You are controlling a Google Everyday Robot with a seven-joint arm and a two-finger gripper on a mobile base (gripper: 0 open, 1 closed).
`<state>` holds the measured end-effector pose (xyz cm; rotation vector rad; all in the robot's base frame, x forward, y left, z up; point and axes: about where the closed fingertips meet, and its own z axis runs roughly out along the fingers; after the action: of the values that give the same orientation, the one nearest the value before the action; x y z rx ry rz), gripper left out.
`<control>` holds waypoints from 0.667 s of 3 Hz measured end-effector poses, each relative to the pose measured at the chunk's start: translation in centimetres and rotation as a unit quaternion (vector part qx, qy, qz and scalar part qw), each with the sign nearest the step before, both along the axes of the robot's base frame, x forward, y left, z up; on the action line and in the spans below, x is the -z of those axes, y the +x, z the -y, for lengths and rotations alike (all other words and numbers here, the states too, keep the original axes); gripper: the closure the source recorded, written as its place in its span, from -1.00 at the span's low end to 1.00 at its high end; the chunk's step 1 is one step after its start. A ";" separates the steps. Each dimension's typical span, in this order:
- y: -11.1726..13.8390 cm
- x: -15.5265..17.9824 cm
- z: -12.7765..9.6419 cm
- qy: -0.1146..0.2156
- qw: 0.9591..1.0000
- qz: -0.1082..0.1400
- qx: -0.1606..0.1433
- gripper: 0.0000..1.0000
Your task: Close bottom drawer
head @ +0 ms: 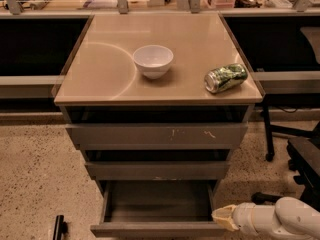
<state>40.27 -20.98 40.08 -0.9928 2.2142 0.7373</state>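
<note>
The bottom drawer [157,229] is pulled out of the grey cabinet. Its plain flat front sits at the lower edge of the view and its shallow grey box [159,201] shows, with nothing in it. My gripper [223,218] comes in from the lower right on a white arm [280,218]. Its pale tip sits at the right end of the drawer front, touching or almost touching it. The middle drawer [157,170] and the top drawer [157,135], which has pale scratch marks, sit above and stick out less.
On the tan cabinet top [100,69] stand a white bowl [153,60] and a crushed green can [226,77] lying on its side. A black office chair base [300,154] stands at the right. A small black object [59,227] lies on the speckled floor at the lower left.
</note>
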 end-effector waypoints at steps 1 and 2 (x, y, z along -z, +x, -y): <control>0.0 0.0 0.0 0.000 1.000 0.000 0.000 1.00; -0.2 3.0 -0.2 0.017 1.000 -0.018 0.007 1.00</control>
<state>40.07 -20.75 37.11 -0.9542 2.2299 0.7888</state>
